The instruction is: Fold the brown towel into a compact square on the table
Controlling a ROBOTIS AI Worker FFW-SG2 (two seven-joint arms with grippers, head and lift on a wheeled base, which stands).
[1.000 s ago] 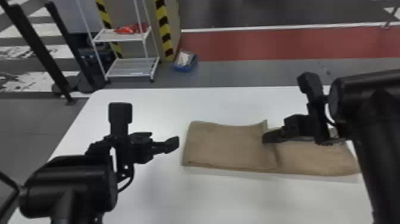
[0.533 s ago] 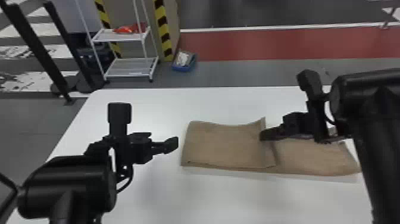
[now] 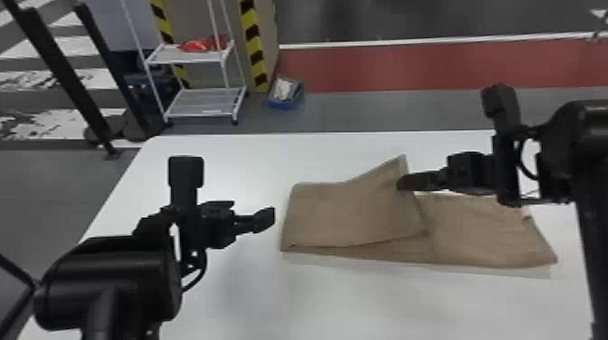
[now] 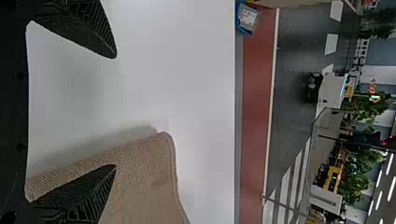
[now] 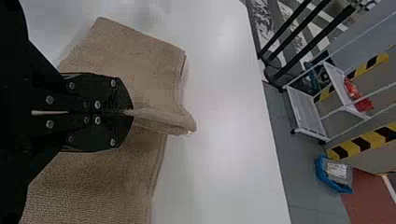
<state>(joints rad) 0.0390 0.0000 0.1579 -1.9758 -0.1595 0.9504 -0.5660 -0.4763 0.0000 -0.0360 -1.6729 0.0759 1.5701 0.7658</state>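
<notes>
We are seeing rough, matt cloth in the brown towel (image 3: 353, 212), a smooth, faintly glossy tabletop (image 3: 344, 298), matt, ridged fingers (image 4: 95, 200) on the left end effector (image 3: 249, 211), shiny, metallic-looking screw heads (image 5: 97, 104) on the right end effector (image 3: 404, 182), and smooth, plastic-looking sides on the blue bin (image 3: 279, 104).

The towel (image 3: 353, 212) lies on the table (image 3: 362, 307), a rack (image 3: 199, 107) behind, left.
</notes>
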